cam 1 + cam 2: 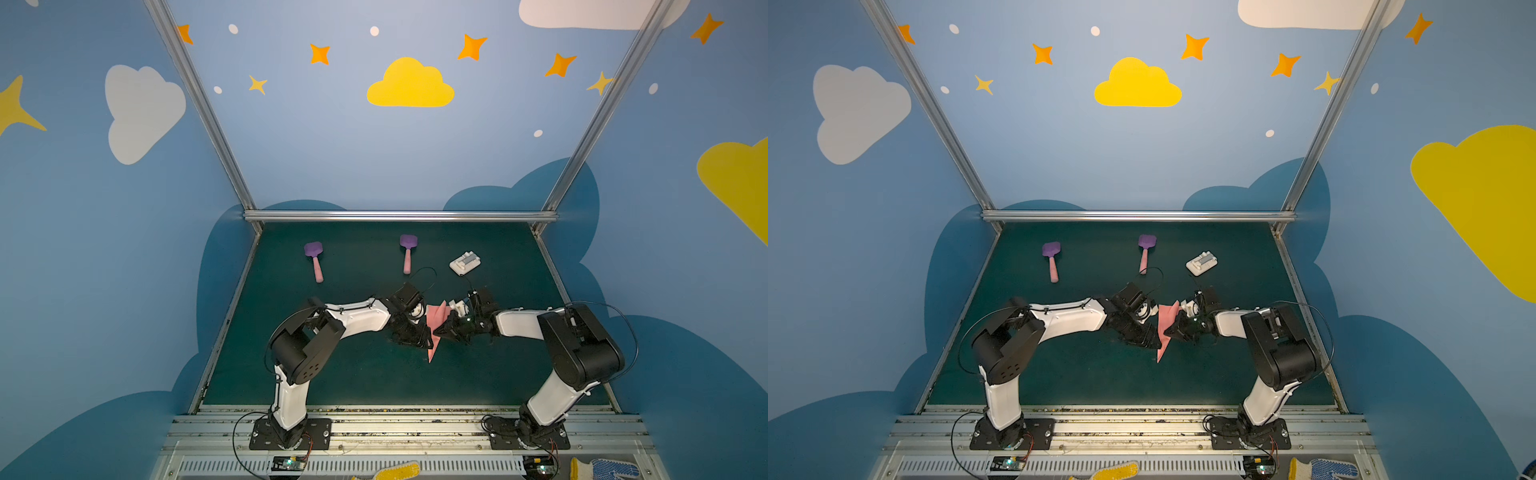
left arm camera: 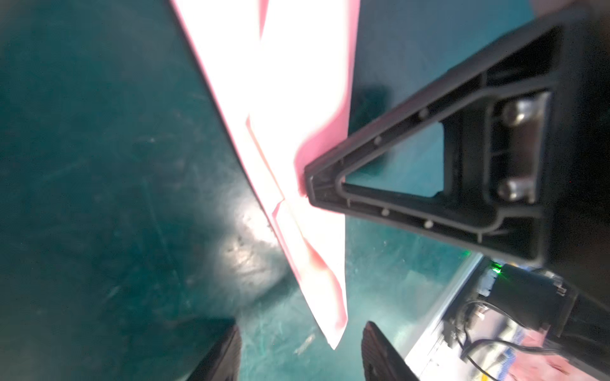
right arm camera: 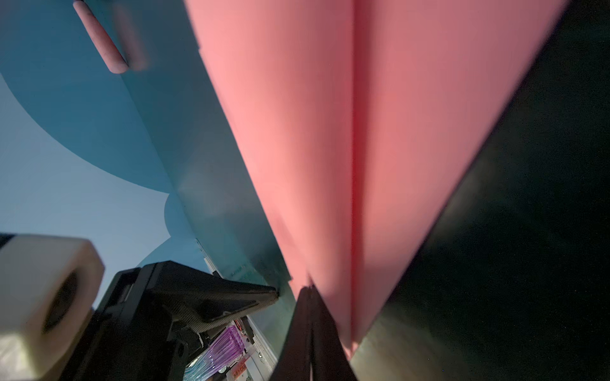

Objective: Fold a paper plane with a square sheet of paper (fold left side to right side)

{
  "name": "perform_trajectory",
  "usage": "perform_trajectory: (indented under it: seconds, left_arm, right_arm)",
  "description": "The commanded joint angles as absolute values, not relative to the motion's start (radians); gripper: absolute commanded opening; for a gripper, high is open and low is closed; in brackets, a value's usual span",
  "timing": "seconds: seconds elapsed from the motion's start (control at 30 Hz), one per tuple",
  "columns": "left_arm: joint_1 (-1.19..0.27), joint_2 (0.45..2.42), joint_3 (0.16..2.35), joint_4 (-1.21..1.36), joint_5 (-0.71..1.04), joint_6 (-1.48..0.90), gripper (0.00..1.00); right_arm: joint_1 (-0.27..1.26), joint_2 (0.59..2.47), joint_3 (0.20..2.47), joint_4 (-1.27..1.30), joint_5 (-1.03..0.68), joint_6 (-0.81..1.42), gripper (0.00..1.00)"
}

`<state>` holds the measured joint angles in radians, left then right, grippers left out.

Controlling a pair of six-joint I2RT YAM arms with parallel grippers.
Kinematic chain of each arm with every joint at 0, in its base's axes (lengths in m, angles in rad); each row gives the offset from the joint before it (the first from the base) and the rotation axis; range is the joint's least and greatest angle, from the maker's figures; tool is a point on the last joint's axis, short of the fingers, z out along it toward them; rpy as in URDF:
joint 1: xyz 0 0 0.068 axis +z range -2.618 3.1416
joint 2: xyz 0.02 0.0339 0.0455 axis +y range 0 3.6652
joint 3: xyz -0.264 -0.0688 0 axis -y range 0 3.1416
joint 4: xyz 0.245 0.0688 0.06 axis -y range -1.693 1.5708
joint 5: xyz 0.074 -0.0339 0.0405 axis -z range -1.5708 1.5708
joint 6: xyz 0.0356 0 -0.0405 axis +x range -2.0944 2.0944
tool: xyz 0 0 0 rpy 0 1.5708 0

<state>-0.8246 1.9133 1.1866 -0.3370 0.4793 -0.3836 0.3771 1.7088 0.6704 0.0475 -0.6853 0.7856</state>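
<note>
Right gripper (image 1: 438,331) is clamped tight on the paper plane (image 1: 435,316), jaws pinched shut on the folded body about midway along, and that's the sensible spot: a grip near the balance point would keep the dart from drooping at either end if lifted. From the left wrist view its triangular finger tip bites straight into the pink layers (image 2: 297,132), the wings spreading to either side of the pinch. Left gripper (image 2: 298,349) sits just beside it, on the opposite side of the plane, jaws standing apart with nothing between the fingers (image 2: 221,353); the plane's pointed nose lies just ahead of that gap, untouched. I read this as a one-hand hold, the open hand parked close in case a wing needs pressing. The plane looks to be resting on the green mat (image 1: 353,374), though whether the nose is fully down I can't tell. The folding looks all but done. Both spatulas (image 1: 314,259) (image 1: 408,251) and the white block (image 1: 465,262) lie well beyond both grippers, out of the way.
</note>
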Motion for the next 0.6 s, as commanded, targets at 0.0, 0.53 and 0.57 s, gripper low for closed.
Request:
perform_trajectory:
  seconds: [0.0,0.53,0.57]
  left_arm:
    - [-0.86,1.92,1.224,-0.395,0.368,-0.35,0.6]
    - [-0.883,1.991,1.272,-0.451,0.28,-0.306,0.54]
    - [-0.884,1.99,1.271,-0.452,0.275,-0.303,0.53]
  right_arm:
    - [0.374,1.729,0.637,0.027,-0.649,0.795,0.0]
    - [0.369,1.724,0.632,0.028,-0.652,0.799,0.0]
    - [0.369,1.723,0.632,0.027,-0.651,0.799,0.0]
